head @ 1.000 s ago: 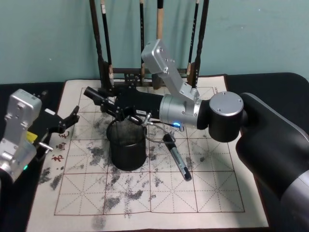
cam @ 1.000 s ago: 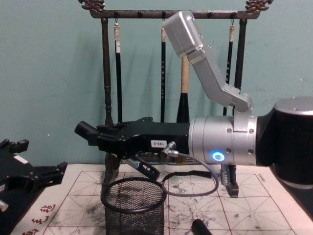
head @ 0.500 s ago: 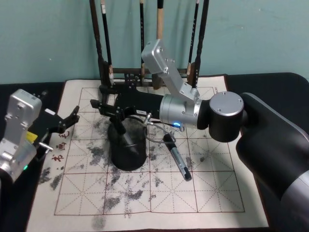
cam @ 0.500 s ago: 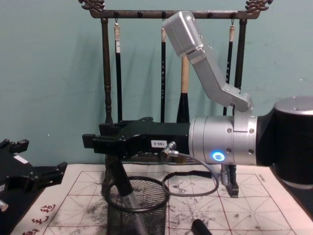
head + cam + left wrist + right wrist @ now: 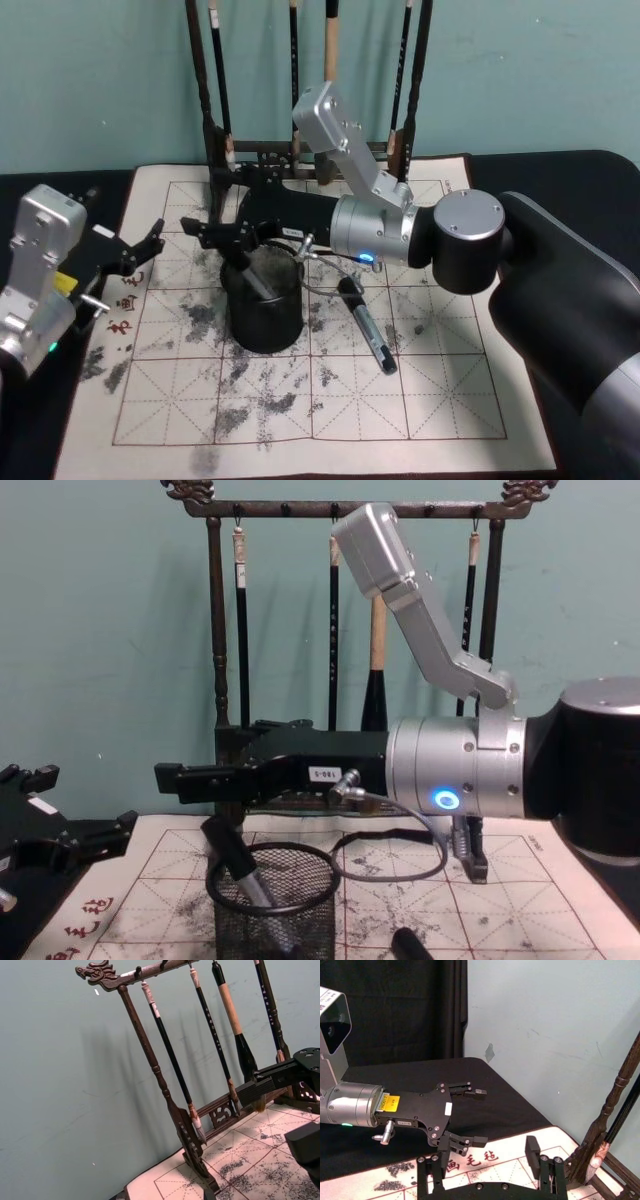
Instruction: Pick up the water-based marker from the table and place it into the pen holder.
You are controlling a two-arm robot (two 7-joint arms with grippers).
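Your black table (image 5: 560, 170) carries an ink-stained gridded mat (image 5: 400, 400). On it, the pen holder (image 5: 265, 315) stands just below the right gripper (image 5: 205, 232), a black marker (image 5: 368, 335) lies off to that gripper's right, and the brush rack (image 5: 268, 160) stands just beyond it.

On my feed, a dark wooden brush rack (image 5: 280, 509) stands at the far edge of a cream gridded mat (image 5: 440, 400), with calligraphy brushes (image 5: 241, 630) hanging from it against a teal wall (image 5: 520, 70). I see grey ink smudges (image 5: 270, 405) on the mat, red characters (image 5: 125, 300) near its left edge, and a dark pen (image 5: 370, 335) lying right of centre. Black cloth (image 5: 560, 170) lies under the mat.
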